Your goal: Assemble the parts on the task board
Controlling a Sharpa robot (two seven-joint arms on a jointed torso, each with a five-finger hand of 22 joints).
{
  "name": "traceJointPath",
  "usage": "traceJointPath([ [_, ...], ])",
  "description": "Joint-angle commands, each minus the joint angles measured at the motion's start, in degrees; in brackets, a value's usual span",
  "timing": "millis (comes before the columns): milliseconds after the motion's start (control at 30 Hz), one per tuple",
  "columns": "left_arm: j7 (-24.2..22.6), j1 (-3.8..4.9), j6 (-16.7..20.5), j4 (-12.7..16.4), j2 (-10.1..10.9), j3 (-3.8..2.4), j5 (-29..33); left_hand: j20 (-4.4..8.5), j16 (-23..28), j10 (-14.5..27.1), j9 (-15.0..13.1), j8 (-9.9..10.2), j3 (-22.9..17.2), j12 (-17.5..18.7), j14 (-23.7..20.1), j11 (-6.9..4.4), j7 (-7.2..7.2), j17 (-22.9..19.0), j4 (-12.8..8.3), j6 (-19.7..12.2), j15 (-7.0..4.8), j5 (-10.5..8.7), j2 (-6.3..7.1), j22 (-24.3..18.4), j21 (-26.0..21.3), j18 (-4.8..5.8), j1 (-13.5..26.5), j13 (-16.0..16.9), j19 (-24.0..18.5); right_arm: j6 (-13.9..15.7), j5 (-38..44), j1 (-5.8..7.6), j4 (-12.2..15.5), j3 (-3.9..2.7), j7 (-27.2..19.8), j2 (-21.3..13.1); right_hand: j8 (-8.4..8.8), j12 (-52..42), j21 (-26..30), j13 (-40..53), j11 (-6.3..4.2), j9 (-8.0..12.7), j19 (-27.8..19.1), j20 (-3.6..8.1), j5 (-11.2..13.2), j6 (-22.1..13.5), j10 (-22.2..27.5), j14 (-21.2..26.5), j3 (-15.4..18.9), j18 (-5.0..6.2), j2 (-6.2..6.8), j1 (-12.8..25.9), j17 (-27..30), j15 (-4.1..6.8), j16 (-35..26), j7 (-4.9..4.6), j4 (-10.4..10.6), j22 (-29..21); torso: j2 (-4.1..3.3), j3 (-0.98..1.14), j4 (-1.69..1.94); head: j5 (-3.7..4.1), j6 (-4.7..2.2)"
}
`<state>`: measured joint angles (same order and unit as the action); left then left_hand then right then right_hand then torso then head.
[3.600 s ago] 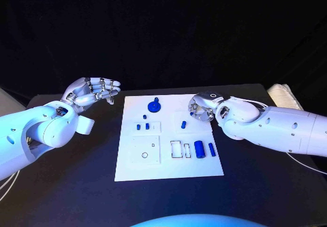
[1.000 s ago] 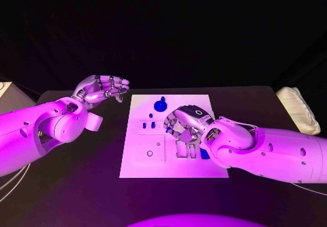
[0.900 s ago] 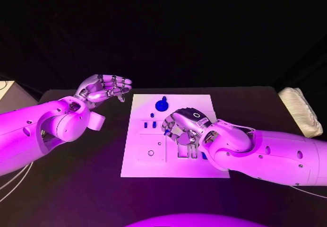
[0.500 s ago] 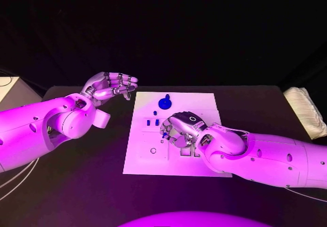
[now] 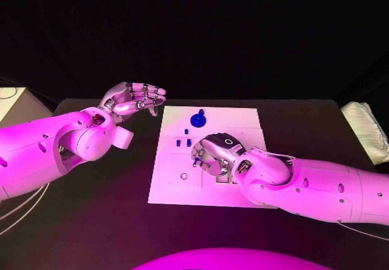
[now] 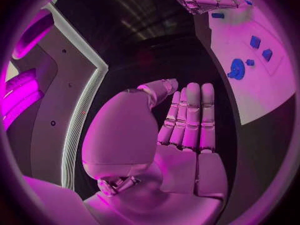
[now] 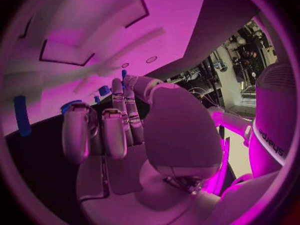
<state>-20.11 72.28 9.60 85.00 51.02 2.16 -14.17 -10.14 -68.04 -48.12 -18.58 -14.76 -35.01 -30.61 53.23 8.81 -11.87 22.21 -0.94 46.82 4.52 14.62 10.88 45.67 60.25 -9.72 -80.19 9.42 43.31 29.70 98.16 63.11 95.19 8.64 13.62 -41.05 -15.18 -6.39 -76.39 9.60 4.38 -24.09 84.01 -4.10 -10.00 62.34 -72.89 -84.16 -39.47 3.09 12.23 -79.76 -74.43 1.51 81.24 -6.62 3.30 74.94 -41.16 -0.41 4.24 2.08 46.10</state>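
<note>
Hovering low over the middle of the task board point(image 5: 174, 188), the right hand point(image 5: 215, 156) is sitting fingers-down over the board's centre, with a small blue part point(image 5: 196, 162) showing right at its fingertips. I cannot tell whether it is pinching that part or just touching it; the fingers are curling inward in the right wrist view, but the contact itself is hidden.

The left hand point(image 5: 132, 100) is idling off the board's far left corner, raised above the table point(image 5: 97, 225), fingers curled in and holding nothing.

Parts on the board: the round blue knob piece point(image 5: 198, 120) is standing near the far edge, two small blue pegs point(image 5: 183, 143) are sitting in the left block just left of the right hand, and one tiny peg point(image 5: 185, 131) is lying between them and the knob. The ring-shaped hole point(image 5: 184, 176) in the near left block is looking unfilled. The parts on the right side of the board are hidden under the right arm.

Risks from here, as I read it:
- The right arm is covering the slots it is working at, so a misaligned insert could jam or tip unnoticed.
- Fingers are crowding the two pegs; a sideways sweep could knock them out.
- A small part pinched at the fingertips could slip and roll off.
- Pressing down off-centre could shift the board itself.
</note>
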Motion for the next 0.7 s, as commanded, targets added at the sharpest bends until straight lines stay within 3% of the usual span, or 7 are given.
traceJointPath([
  [33,-0.07,0.01,-0.23,-0.01,-0.13,-0.05,0.42,0.15,0.18,0.32,0.06,-0.27,0.48,-0.4,-0.06,-0.14,-0.27,-0.06,0.0,0.42,-0.1,0.08,-0.38,-0.06,-0.38,-0.86,0.13,-0.07,0.0,-0.78,1.07,-0.23,0.31,0.01,0.03,0.0,-0.2,-0.13,0.24,0.09,-1.81,-0.1,1.64,0.25,-0.26,0.19,-2.08,-2.64,-0.44,-0.17,-0.75,0.09,0.04,0.38,0.02,-0.11,-0.27,7.65,0.03,0.01,-0.06,-0.18,0.15],
  [333,0.0,0.01,-0.19,-0.47,-0.11,-0.05,0.42,0.14,0.22,0.39,0.08,-0.3,0.54,-0.41,-0.06,-0.12,-0.29,-0.1,0.03,0.38,-0.08,0.1,-0.35,-0.09,-0.42,-0.85,0.2,-0.1,-0.01,-0.71,1.02,-0.62,0.59,0.04,-0.25,-0.32,-0.2,-0.13,0.24,0.09,-1.81,-0.1,1.64,0.25,-0.26,0.19,-2.08,-2.64,-0.44,-0.17,-0.75,0.09,0.04,0.38,0.02,-0.11,-0.27,7.65,0.04,0.03,-0.17,-0.31,0.08],
  [700,0.04,0.01,-0.28,-0.53,-0.14,-0.05,0.42,0.14,0.22,0.39,0.08,-0.3,0.54,-0.41,-0.06,-0.12,-0.29,-0.1,0.03,0.38,-0.08,0.1,-0.35,-0.09,-0.42,-0.85,0.2,-0.1,-0.01,-0.82,1.03,-0.85,-0.23,0.04,-0.03,0.16,-0.2,-0.13,0.24,0.09,-1.81,-0.1,1.64,0.25,-0.26,0.19,-2.08,-2.64,-0.44,-0.17,-0.75,0.09,0.04,0.38,0.02,-0.11,-0.27,7.65,-0.01,0.0,-0.04,-0.29,0.08],
])
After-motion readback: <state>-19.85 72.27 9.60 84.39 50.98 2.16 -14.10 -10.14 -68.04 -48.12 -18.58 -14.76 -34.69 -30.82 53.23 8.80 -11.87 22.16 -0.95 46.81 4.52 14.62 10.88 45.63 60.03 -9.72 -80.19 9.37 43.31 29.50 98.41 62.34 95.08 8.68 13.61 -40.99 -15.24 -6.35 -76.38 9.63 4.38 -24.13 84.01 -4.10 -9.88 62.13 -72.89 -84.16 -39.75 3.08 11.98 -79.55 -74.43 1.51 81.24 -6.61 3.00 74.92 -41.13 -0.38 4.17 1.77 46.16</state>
